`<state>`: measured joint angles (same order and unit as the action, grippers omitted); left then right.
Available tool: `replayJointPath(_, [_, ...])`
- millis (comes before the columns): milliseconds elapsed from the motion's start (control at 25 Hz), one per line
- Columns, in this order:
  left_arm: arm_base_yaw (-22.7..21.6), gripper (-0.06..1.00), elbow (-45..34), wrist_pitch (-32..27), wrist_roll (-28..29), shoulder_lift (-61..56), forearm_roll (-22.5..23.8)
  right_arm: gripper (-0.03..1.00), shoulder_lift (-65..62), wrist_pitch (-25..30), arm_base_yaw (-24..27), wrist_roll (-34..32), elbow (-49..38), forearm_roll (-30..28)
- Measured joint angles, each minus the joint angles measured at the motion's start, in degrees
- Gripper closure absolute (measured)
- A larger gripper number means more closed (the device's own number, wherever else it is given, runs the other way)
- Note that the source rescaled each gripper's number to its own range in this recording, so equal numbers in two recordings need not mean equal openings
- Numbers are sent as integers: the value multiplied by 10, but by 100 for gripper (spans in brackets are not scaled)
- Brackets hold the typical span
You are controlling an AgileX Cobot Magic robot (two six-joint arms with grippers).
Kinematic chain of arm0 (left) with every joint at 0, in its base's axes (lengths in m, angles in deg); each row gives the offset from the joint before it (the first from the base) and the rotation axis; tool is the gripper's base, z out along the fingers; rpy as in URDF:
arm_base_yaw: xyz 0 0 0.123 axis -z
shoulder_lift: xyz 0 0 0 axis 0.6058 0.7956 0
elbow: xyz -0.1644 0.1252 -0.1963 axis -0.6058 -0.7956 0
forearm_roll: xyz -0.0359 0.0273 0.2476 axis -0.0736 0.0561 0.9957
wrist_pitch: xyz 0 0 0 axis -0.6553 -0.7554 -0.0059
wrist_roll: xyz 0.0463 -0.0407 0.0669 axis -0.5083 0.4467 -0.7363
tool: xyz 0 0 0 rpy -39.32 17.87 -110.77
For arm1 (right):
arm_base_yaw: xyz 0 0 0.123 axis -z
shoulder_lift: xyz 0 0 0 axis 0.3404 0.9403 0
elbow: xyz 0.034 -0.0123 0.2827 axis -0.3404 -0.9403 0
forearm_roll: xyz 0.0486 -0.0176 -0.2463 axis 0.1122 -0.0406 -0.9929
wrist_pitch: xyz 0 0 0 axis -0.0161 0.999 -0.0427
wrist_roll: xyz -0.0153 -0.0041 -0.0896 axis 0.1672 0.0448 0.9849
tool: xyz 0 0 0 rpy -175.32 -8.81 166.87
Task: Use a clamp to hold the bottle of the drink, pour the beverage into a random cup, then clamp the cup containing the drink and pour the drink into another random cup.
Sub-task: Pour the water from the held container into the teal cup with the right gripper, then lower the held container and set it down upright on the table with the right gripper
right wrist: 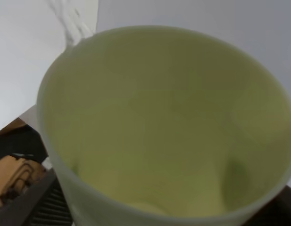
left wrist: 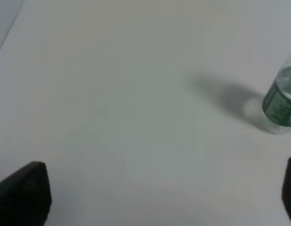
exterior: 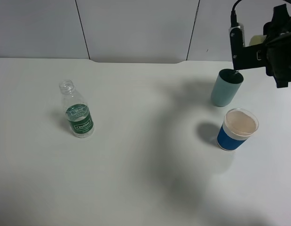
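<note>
From the high camera I saw my right clamp (exterior: pixel 258 47) up in the top right corner of the frame, and it held the pale yellow-green cup (exterior: pixel 256 40) tipped on its side above the teal tumbler (exterior: pixel 226 87). Only a small bit of that cup showed between the black arm parts. A thin bit of water seemed to hang at the teal tumbler's rim, but it was too small for me to be sure. In the right wrist camera the yellow-green cup (right wrist: pixel 169 122) filled almost the whole picture, and I looked straight into its open mouth. The white cup with the blue band (exterior: pixel 237 129) stood just below the teal tumbler, near it but not touching. The bottle (exterior: pixel 77 109) with the green label stood upright and alone on the white table (exterior: pixel 136 165) at the left, cap off. In the left wrist camera the left clamp (left wrist: pixel 159 197) was wide apart with nothing in it, and the bottle (left wrist: pixel 281 101) sat at the right edge.
</note>
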<state>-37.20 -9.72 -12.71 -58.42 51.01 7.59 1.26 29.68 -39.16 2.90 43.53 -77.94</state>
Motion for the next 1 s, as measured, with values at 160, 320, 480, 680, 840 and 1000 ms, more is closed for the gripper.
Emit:
replayJointPath(160, [0, -6, 0, 0, 0, 0, 0, 96, 0, -13, 0, 56, 0, 0])
replayJointPath(320, [0, -6, 0, 0, 0, 0, 0, 96, 0, -17, 0, 106, 0, 0])
replayJointPath(480, [0, -6, 0, 0, 0, 0, 0, 96, 0, -21, 0, 101, 0, 0])
replayJointPath(680, [0, -6, 0, 0, 0, 0, 0, 96, 0, -22, 0, 67, 0, 0])
replayJointPath(840, [0, -6, 0, 0, 0, 0, 0, 96, 0, -26, 0, -145, 0, 0])
replayJointPath(1000, [0, -6, 0, 0, 0, 0, 0, 96, 0, -27, 0, -273, 2, 0])
